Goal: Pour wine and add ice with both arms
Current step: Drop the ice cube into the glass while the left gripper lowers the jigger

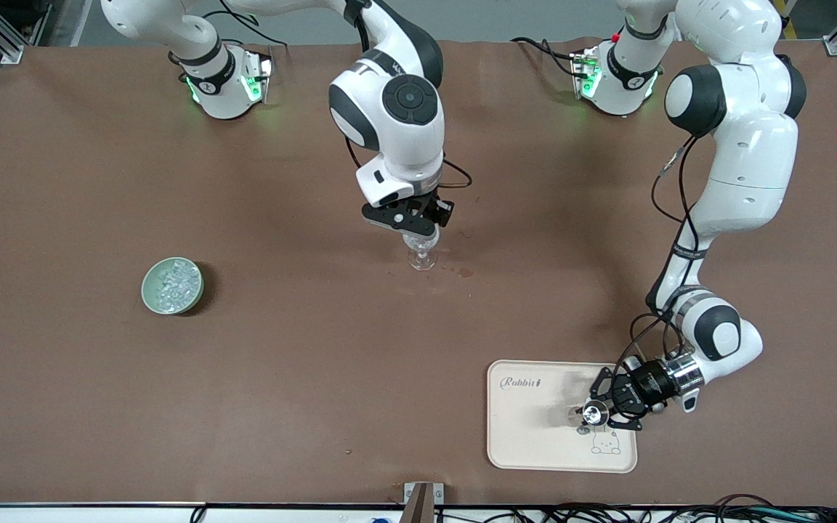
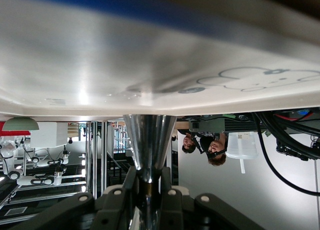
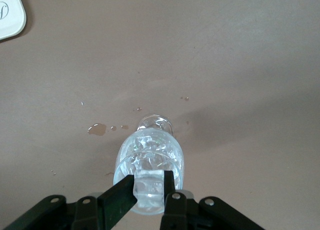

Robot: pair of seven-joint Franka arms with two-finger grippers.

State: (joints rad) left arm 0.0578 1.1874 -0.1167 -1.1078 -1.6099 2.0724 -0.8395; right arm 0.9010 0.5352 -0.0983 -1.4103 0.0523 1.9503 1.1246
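A stemmed glass (image 1: 422,259) stands mid-table and holds ice (image 3: 150,152). My right gripper (image 1: 410,221) hangs right over it, shut on one clear ice cube (image 3: 149,190) just above the rim. More ice (image 1: 170,283) fills a pale green bowl (image 1: 197,290) toward the right arm's end. My left gripper (image 1: 600,415) lies low over the cream tray (image 1: 535,428), shut on the narrow neck of a shiny metal vessel (image 2: 149,137). In the left wrist view the vessel's flared end meets the tray (image 2: 150,49). Wine itself is out of view.
Small brownish drops (image 1: 464,272) spot the brown table cloth beside the glass, also seen as drops (image 3: 96,129) in the right wrist view. The tray lies close to the table's front edge. A bracket (image 1: 422,497) juts up at that edge.
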